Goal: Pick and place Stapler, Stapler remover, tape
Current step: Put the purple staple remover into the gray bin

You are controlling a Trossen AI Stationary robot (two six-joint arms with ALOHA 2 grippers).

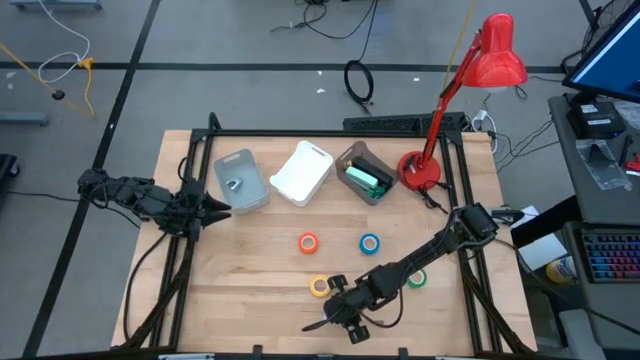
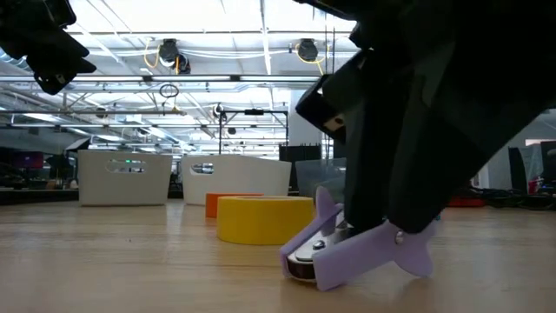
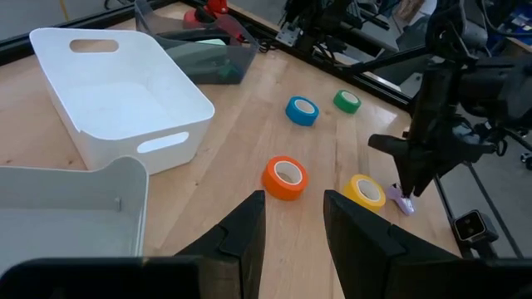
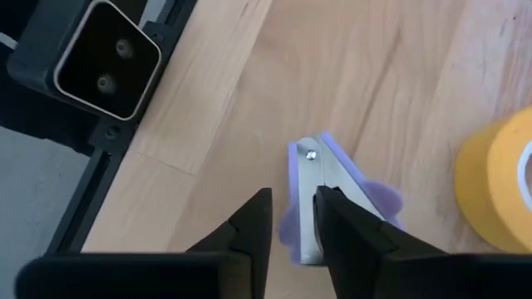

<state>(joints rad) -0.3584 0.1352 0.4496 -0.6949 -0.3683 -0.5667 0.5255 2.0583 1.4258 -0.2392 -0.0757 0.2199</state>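
A lavender stapler remover (image 4: 309, 178) lies on the wooden table near its front edge, beside the yellow tape roll (image 2: 263, 217). My right gripper (image 4: 293, 199) slants down over it and is closing on it. Orange tape (image 1: 308, 242) and blue tape (image 1: 370, 243) lie mid-table. The green tape (image 1: 417, 279) is partly hidden under the right arm. A green stapler (image 1: 366, 181) rests inside the dark bin (image 1: 352, 157). My left gripper (image 3: 293, 203) waits open at the table's left, next to the grey bin (image 1: 240, 182). My right gripper takes the stapler remover's narrow body (image 4: 306, 208) between its two fingers, one on each side. The fingers slant down from above. Its underside (image 2: 300, 271) rests on the table, and one lavender wing (image 2: 419, 252) sticks out past the fingers.
A white bin (image 1: 302, 172) stands between the grey and dark bins along the far side. A red desk lamp (image 1: 420, 170) stands at the far right corner. A black frame rail (image 4: 91, 124) with a small camera runs along the table's near edge, close to the right gripper.
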